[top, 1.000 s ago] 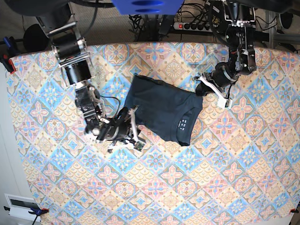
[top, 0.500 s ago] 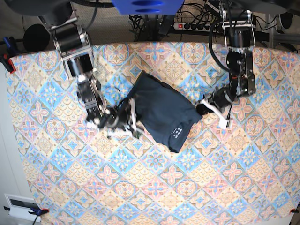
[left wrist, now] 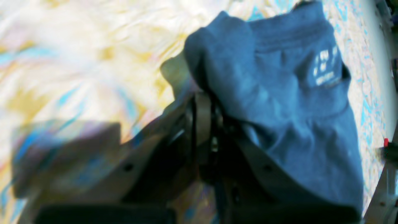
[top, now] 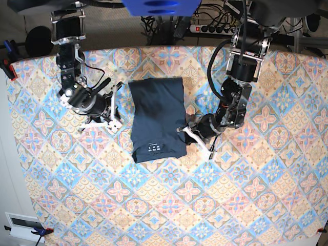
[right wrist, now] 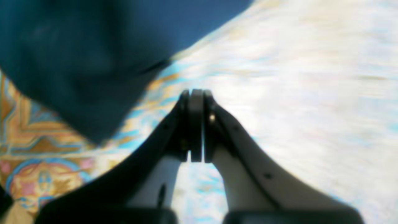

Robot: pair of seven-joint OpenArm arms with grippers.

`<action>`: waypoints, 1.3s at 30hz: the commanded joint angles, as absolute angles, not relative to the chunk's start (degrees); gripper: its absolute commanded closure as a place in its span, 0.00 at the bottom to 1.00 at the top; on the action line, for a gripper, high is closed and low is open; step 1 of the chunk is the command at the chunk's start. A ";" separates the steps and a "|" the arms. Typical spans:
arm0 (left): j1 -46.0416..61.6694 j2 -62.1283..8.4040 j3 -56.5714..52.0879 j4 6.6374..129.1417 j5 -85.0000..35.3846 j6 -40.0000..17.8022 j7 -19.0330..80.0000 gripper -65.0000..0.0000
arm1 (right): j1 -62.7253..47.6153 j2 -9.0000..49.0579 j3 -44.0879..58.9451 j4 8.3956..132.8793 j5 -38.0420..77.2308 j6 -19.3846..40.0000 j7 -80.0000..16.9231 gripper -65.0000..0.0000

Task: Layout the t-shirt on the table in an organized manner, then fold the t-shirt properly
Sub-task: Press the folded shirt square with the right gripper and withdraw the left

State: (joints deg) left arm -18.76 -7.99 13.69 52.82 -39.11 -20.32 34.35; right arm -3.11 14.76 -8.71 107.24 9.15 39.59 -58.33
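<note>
The dark navy t-shirt [top: 156,115] lies as an upright folded rectangle on the patterned table [top: 230,195], with its white label [top: 154,148] near the front edge. My left gripper [top: 183,130] sits at the shirt's lower right edge. In the left wrist view that gripper [left wrist: 202,99] is shut, and the t-shirt [left wrist: 279,102] bunches over its tips. My right gripper [top: 117,119] hovers above the table just left of the shirt. In the right wrist view it [right wrist: 196,93] is shut with nothing in it, clear of the cloth [right wrist: 77,46].
A power strip and cables [top: 210,26] lie beyond the table's far edge. A red clamp [top: 7,66] grips the left edge. A white box [top: 23,224] sits off the table at the front left. Patterned cloth stretches wide around the shirt.
The shirt went from a slanted heap to an upright rectangle. The left gripper dragged its edge leftward and toward the front. The right gripper came off the cloth and moved left.
</note>
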 commanded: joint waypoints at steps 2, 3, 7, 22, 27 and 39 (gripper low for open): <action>-19.82 -7.60 13.41 52.97 -38.99 -20.18 35.47 1.00 | -4.62 14.81 -8.84 109.67 10.15 40.00 -57.36 1.00; -19.82 -7.60 13.32 53.05 -39.16 -20.18 35.47 1.00 | -5.49 14.81 -8.84 109.85 10.15 40.00 -57.27 1.00; -18.86 -8.13 9.01 56.22 -39.25 -20.18 36.00 1.00 | -6.73 12.35 -11.03 110.11 10.68 40.00 -57.19 1.00; 2.07 -15.08 -14.11 81.54 -39.16 -20.53 44.26 1.00 | 1.89 -3.65 -21.41 96.84 11.21 40.00 -57.10 1.00; 7.25 -16.40 -14.81 87.52 -39.25 -20.62 44.18 1.00 | 5.58 -3.74 -21.67 87.25 11.38 40.00 -51.74 1.00; 9.27 -17.89 -14.81 89.27 -44.88 -20.62 44.35 1.00 | 7.34 -3.30 -18.68 72.84 11.12 40.00 -45.32 1.00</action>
